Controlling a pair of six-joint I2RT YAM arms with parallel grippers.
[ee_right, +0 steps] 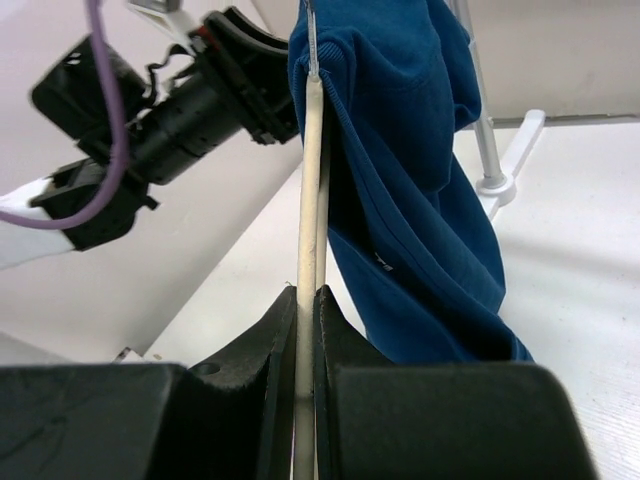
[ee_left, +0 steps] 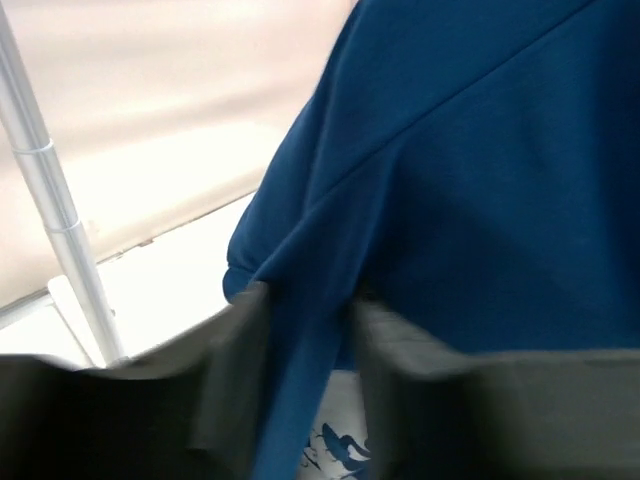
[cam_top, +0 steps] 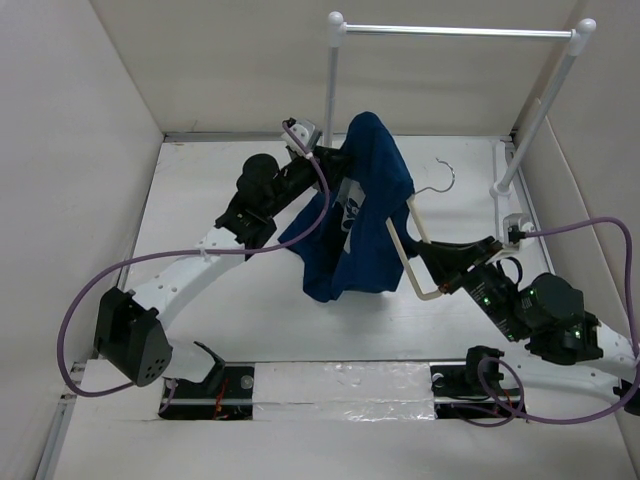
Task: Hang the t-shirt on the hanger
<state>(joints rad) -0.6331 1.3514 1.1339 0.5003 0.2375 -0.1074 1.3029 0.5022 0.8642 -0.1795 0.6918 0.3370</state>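
Observation:
The navy t-shirt (cam_top: 360,215) hangs lifted above the table, bunched at the top, with its white graphic facing me. My left gripper (cam_top: 335,165) is shut on a fold of the shirt near its top; in the left wrist view the blue cloth (ee_left: 470,170) runs between my fingers (ee_left: 235,350). The cream hanger (cam_top: 412,255) is partly inside the shirt, its wire hook (cam_top: 445,178) sticking out to the right. My right gripper (cam_top: 440,272) is shut on the hanger's upper arm, which shows pinched in the right wrist view (ee_right: 306,300) beside the shirt (ee_right: 400,200).
A tall white rack with a silver bar (cam_top: 455,32) stands at the back; its posts (cam_top: 330,80) rise just behind the shirt and at the right (cam_top: 540,115). White walls enclose the table on three sides. A taped strip (cam_top: 340,385) runs along the near edge.

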